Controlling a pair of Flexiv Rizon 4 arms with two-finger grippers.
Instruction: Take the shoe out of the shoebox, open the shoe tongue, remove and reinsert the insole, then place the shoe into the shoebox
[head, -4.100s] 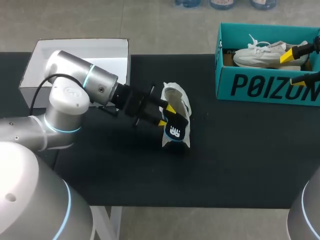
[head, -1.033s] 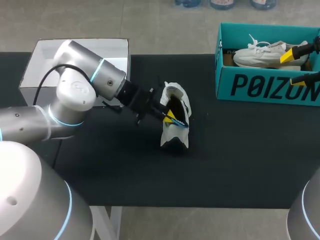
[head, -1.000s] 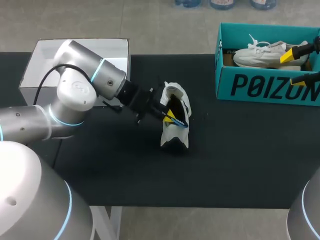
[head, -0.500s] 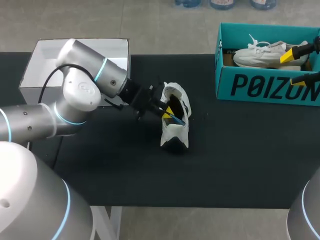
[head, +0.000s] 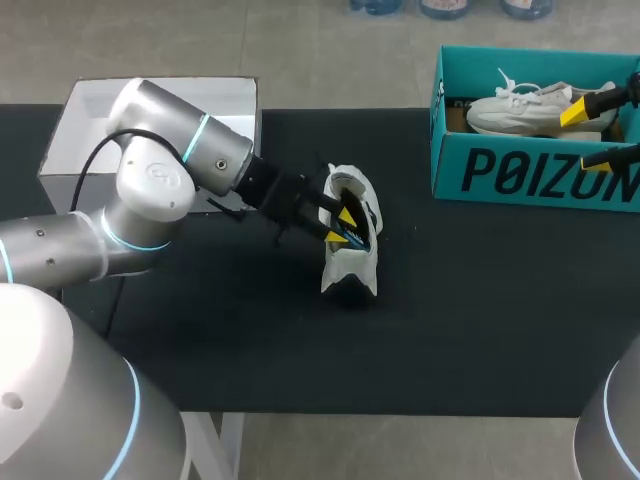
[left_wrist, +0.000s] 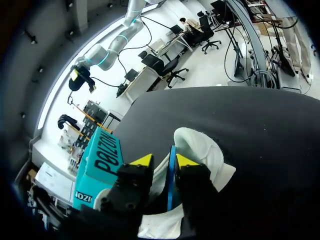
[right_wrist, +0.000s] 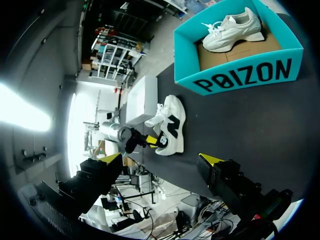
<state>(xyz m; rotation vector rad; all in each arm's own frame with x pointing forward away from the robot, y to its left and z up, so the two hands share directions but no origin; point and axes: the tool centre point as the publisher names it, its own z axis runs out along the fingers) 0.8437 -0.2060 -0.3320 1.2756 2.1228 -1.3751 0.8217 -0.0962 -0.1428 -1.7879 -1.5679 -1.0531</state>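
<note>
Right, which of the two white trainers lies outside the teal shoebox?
The white trainer on the black table, its blue insole between the left pincer's closing fingers; the other trainer sits inside the teal cardboard shoebox.

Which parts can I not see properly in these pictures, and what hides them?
Head view: the lower part of the insole, hidden inside the shoe.
Left wrist view: part of the shoe, under the left gripper.
Head view: the right gripper's body, cut off by the edge.
Head view: part of the white box, behind the left arm.

Bright, even overhead light; faint soft shadow beside shoe (head: 342, 268) on black tabletop (head: 480, 320); blown-out glare in wrist views.
</note>
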